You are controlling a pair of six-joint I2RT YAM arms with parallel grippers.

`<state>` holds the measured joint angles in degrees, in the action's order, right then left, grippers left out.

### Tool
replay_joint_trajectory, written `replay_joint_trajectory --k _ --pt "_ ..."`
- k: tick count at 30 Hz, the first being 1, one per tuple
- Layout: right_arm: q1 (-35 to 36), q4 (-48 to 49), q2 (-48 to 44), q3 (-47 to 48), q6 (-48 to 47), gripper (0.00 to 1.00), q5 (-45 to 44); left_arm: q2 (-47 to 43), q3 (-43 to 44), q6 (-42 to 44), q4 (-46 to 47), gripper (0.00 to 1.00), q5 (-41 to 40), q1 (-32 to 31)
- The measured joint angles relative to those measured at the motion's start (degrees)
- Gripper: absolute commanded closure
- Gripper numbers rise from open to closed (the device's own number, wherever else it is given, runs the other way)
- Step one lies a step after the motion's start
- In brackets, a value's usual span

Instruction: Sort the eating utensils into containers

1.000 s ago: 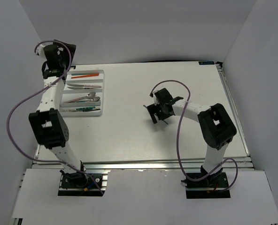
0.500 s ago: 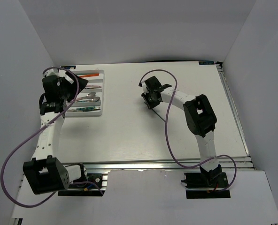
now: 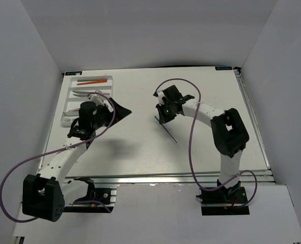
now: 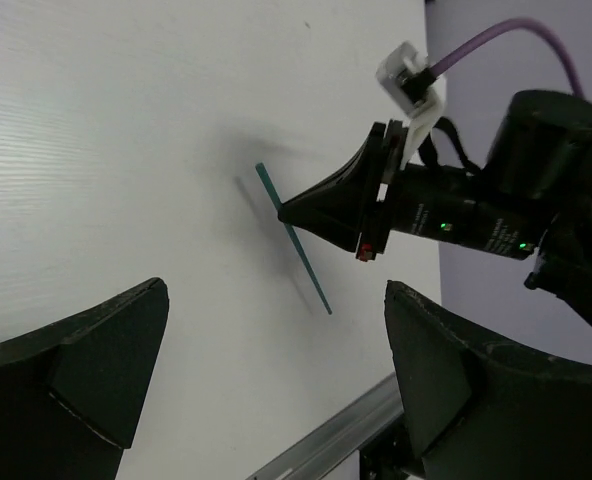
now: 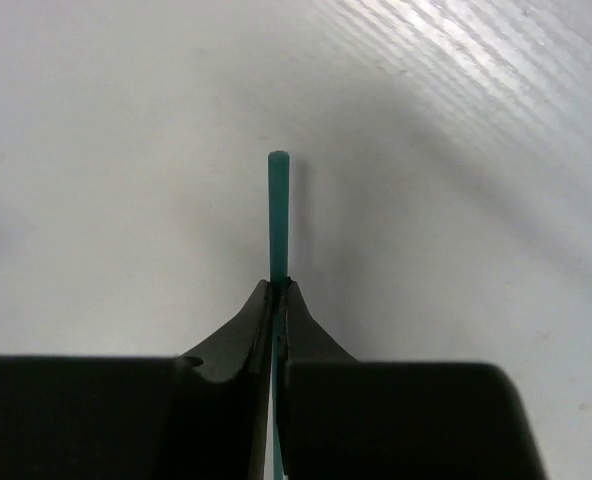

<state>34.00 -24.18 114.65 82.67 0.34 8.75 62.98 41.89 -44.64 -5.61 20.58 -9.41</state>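
My right gripper (image 3: 163, 115) is shut on a slim green chopstick (image 3: 171, 135) at the middle of the table. The chopstick's long end slants toward the near right. In the right wrist view the green chopstick (image 5: 278, 210) sticks out past the closed right gripper (image 5: 277, 287), just over the table. The left wrist view shows that right gripper (image 4: 294, 212) pinching the chopstick (image 4: 309, 272). My left gripper (image 3: 122, 112) stands open and empty, right of the white tray (image 3: 70, 102). The tray's slots hold red chopsticks (image 3: 92, 81) and silver utensils (image 3: 89, 93). The left arm hides its near slots.
White walls close in the table on the left, back and right. An aluminium rail (image 3: 155, 178) runs along the near edge, by both arm bases. The right arm's purple cable (image 3: 191, 147) loops over the table.
The right gripper has closed on the green chopstick. The left arm has swung from over the tray toward the table's middle, its gripper still open.
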Motion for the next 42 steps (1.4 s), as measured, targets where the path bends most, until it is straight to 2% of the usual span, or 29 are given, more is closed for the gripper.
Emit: replay_joint_trajectory --k 4,9,14,17,18,21,22,24,25,27,31,32,33,34,35,39,42 --pt "-0.3 3.7 -8.8 -4.7 4.3 1.00 8.0 1.5 -3.0 -4.1 7.5 0.02 -0.3 -6.3" --pt "-0.7 15.4 -16.7 -11.8 11.7 1.00 21.2 3.8 -3.6 -7.5 15.0 0.05 -0.2 -8.9" --pt "0.0 22.9 -17.6 -16.5 18.7 1.00 29.9 7.9 -3.6 -10.3 20.4 0.09 0.1 -9.9" --pt "0.7 25.7 -17.6 -16.6 20.9 1.00 32.4 10.4 -3.6 -11.3 22.4 0.17 0.4 -11.3" --pt "1.0 26.6 -17.6 -16.6 21.7 1.00 32.9 11.3 -3.6 -11.6 23.0 0.24 0.5 -11.9" --pt "1.5 28.8 -17.7 -16.6 23.3 1.00 33.8 13.4 -3.6 -12.4 24.1 0.34 0.8 -13.0" --pt "1.7 29.2 -17.7 -16.5 23.6 1.00 34.0 14.1 -3.6 -12.6 24.4 0.49 0.9 -13.4" --pt "2.0 29.9 -17.7 -16.4 24.4 1.00 34.1 15.2 -3.6 -13.4 25.2 0.66 1.1 -14.0" --pt "2.1 30.2 -17.6 -16.3 24.8 1.00 34.1 15.6 -3.6 -13.7 25.7 0.85 1.2 -14.2" --pt "2.3 30.4 -17.3 -16.1 25.5 1.00 33.7 15.9 -3.3 -14.5 27.3 1.00 1.7 -14.5" --pt "2.2 30.9 -16.2 -14.8 27.0 1.00 33.6 16.3 -2.5 -14.8 27.3 1.00 0.4 -14.6" --pt "2.1 31.0 -16.1 -14.8 27.5 0.91 33.3 16.3 -2.2 -14.9 26.8 1.00 -0.2 -14.6" --pt "2.1 31.2 -16.1 -14.7 28.0 0.74 33.0 16.3 -1.8 -14.9 26.1 1.00 -0.7 -14.6" --pt "1.9 31.4 -16.1 -14.7 28.5 0.34 32.7 16.3 -1.4 -14.9 25.3 1.00 -1.4 -14.6" --pt "1.7 31.6 -16.2 -14.7 29.2 0.11 32.0 16.3 -0.6 -14.8 23.6 1.00 -2.6 -14.5" --pt "-0.4 31.0 -18.5 -16.4 29.2 0.11 28.4 17.3 4.6 -13.9 15.3 1.00 -6.2 -11.5" --pt "-4.5 28.4 -24.3 -20.2 28.3 0.11 24.9 21.7 11.7 -13.7 9.7 1.00 -8.0 -2.3"
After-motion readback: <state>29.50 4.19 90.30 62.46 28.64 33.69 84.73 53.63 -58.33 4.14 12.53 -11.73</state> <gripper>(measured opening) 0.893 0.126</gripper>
